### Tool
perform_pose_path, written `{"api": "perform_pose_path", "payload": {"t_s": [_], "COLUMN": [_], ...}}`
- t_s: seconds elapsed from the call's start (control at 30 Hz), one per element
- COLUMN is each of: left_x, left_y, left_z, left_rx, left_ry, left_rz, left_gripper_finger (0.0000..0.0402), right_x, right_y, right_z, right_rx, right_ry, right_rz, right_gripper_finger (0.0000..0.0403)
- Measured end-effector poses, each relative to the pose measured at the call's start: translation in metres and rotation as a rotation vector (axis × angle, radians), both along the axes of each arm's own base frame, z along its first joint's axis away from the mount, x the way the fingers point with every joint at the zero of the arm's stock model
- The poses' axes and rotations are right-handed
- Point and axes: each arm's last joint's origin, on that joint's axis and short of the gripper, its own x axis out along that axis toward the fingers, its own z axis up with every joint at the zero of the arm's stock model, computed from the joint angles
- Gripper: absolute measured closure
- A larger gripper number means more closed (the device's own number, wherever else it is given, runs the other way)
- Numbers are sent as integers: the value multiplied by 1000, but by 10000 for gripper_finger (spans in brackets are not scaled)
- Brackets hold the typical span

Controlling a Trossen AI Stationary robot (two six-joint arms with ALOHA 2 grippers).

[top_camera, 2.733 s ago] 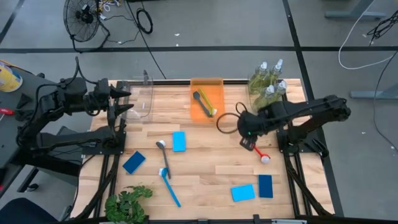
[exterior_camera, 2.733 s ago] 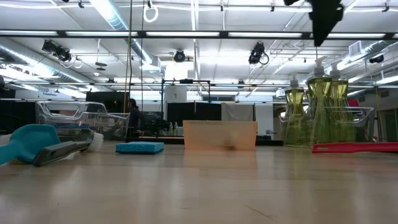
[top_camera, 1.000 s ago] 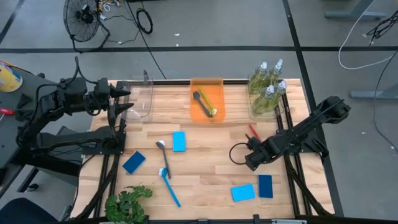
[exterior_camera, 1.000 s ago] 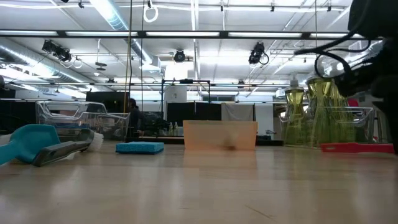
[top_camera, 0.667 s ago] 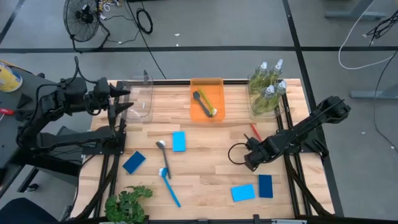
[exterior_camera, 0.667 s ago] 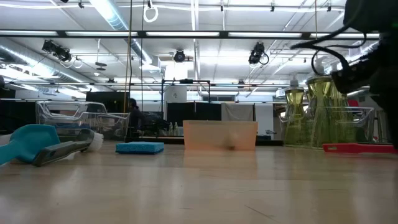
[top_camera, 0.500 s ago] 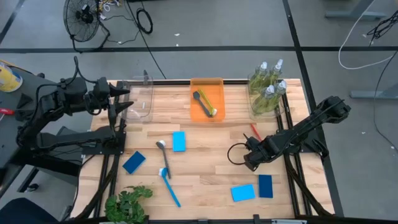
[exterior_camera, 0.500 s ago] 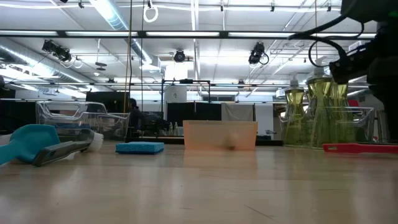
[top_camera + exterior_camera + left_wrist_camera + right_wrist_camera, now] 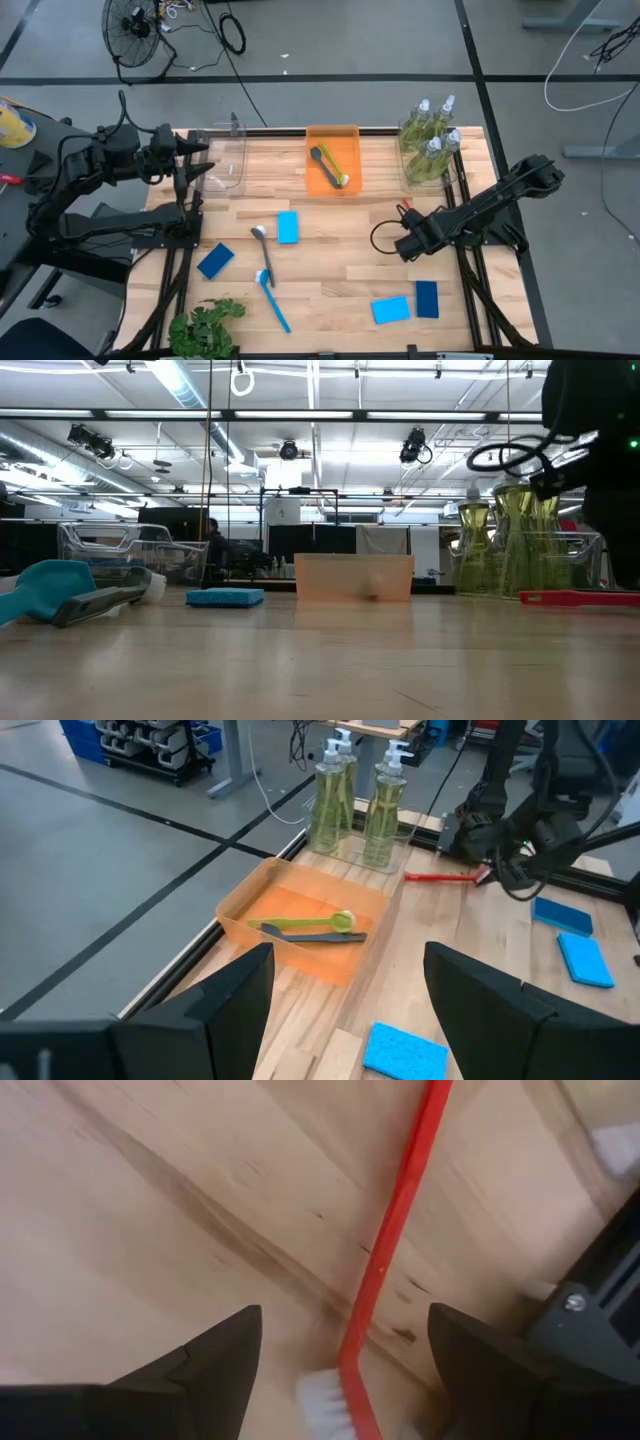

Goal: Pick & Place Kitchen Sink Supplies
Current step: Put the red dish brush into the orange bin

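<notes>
From above I see my right arm stretched low across the table's right side, elbow out by the frame rail, with the right gripper (image 9: pixel 408 243) down close over the wood near the red brush (image 9: pixel 405 211). Through its wrist camera the two fingers stand spread wide apart, and the red brush (image 9: pixel 392 1245) lies flat on the boards between them, untouched, its white bristle head (image 9: pixel 322 1402) nearest the camera. In the level view the same brush (image 9: pixel 577 598) rests on the tabletop just in front of the soap bottles (image 9: pixel 513 540).

My left arm is folded back at the far left corner, the left gripper (image 9: pixel 196 160) held level beside the clear bin (image 9: pixel 228 160). Its fingers are also parted and hold nothing; past them I see the orange tray (image 9: pixel 262 891) with a green brush (image 9: pixel 312 923) inside.
</notes>
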Motion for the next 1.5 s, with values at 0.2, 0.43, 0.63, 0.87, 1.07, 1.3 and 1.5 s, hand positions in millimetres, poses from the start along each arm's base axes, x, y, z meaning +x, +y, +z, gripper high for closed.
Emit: {"api": "perform_pose_path", "payload": {"t_s": [0.2, 0.43, 0.63, 0.87, 1.07, 1.3, 1.5], "left_x": [0, 0, 0, 0, 0, 0, 0], "left_y": [0, 0, 0, 0, 0, 0, 1], "left_z": [0, 0, 0, 0, 0, 0, 0], "left_rx": [1, -2, -8, -22, -22, -20, -14], "left_ry": [0, -1, -3, -10, -10, -9, -7], "left_rz": [3, 5, 8, 13, 13, 17, 38], "left_gripper_finger": [138, 138, 138, 138, 138, 138, 138], "right_x": [-10, -16, -15, -15, -16, -12, 3], "right_y": [-7, -11, -12, -13, -13, -11, -5], "right_z": [-19, -32, -31, -30, -31, -27, -13], "right_rx": [32, 106, 129, 154, 155, 202, 232], "right_ry": [35, 45, 34, 27, 36, 31, -37], "right_rz": [-31, -48, -54, -60, -58, -51, -5], "right_gripper_finger": [117, 125, 183, 276, 343, 385, 379]}}
